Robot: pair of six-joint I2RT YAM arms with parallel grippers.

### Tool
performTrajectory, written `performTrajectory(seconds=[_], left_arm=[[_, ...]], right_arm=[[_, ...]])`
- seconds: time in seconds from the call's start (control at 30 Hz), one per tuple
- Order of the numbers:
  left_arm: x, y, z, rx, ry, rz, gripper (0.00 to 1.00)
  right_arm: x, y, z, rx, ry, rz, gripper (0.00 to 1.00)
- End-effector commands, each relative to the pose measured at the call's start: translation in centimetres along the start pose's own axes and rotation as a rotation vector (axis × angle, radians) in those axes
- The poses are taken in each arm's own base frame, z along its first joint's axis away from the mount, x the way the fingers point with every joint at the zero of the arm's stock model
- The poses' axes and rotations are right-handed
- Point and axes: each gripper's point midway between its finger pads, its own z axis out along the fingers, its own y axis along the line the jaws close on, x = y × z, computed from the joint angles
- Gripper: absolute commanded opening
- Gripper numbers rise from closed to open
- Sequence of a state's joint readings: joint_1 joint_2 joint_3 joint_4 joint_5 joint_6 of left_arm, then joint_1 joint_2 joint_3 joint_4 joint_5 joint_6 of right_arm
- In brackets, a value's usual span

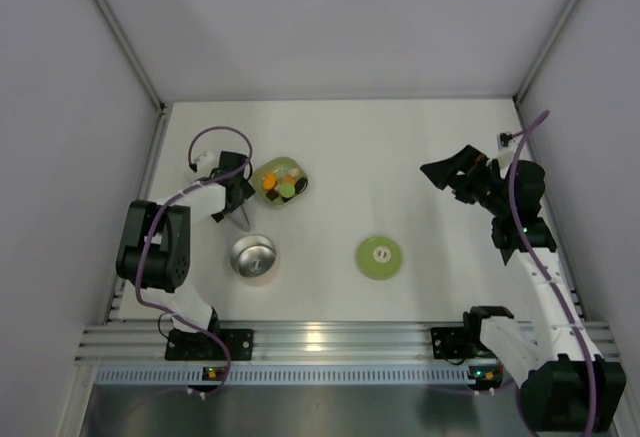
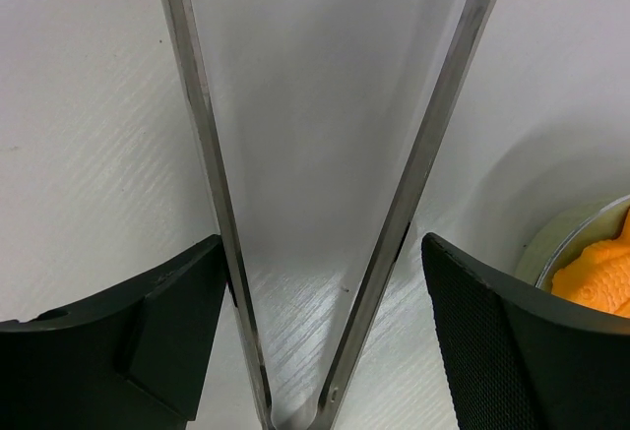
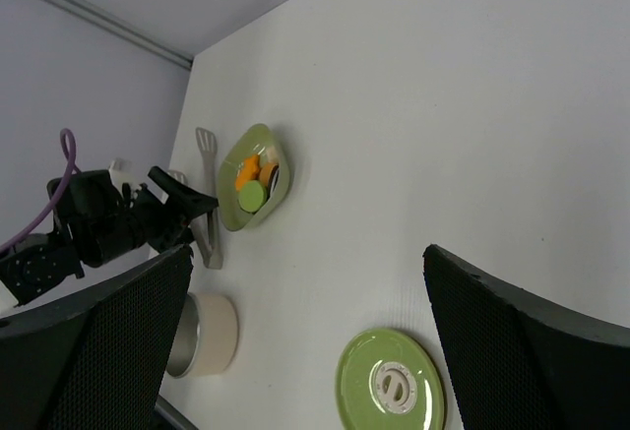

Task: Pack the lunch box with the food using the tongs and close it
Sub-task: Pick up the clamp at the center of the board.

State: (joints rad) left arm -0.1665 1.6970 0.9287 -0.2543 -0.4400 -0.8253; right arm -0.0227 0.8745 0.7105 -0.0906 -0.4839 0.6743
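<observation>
The tongs [image 2: 207, 154] lie on the table left of the pale green dish [image 1: 263, 171] and show as a silvery V. My left gripper [image 2: 320, 253] straddles them near the hinge and stands open. Its left finger touches one arm, and the right finger [image 2: 512, 341] stands a little off the other. From above, the left gripper [image 1: 238, 202] sits low beside the dish. The food [image 1: 283, 184] is in the dish, and an orange piece [image 2: 600, 273] shows at the edge of the left wrist view. The steel lunch box [image 1: 253, 256] stands uncovered, with its green lid [image 1: 380, 256] flat on the table to the right. My right gripper [image 1: 440, 172] hangs open and empty at the far right.
From the right wrist, between the open right gripper [image 3: 307, 253] fingers, the dish [image 3: 236, 218] with the food [image 3: 253, 179], the tongs [image 3: 210, 243], the lunch box [image 3: 212, 346] and the lid [image 3: 392, 383] show. White walls close the table on three sides.
</observation>
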Motion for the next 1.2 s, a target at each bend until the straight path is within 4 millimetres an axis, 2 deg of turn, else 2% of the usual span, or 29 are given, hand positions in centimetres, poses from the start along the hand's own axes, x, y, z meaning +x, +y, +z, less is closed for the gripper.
performTrajectory(seconds=[0.0, 0.33, 1.0, 1.17], left_arm=[[3.2, 1.3, -0.2, -0.035, 0.089, -0.002, 0.83], [3.5, 2.6, -0.5, -0.083, 0.063, -0.032, 0.79], [4.2, 3.1, 1.2, -0.149, 0.078, -0.001, 0.74], [4.2, 3.1, 1.4, -0.153, 0.076, 0.016, 0.70]], right_arm=[[-0.9, 0.7, -0.2, -0.036, -0.041, -0.022, 0.99], [-0.2, 0.1, 0.1, -0.034, -0.024, -0.012, 1.00], [0.7, -0.3, 0.2, -0.037, -0.001, 0.001, 1.00], [1.1, -0.5, 0.3, -0.037, 0.011, 0.011, 1.00]])
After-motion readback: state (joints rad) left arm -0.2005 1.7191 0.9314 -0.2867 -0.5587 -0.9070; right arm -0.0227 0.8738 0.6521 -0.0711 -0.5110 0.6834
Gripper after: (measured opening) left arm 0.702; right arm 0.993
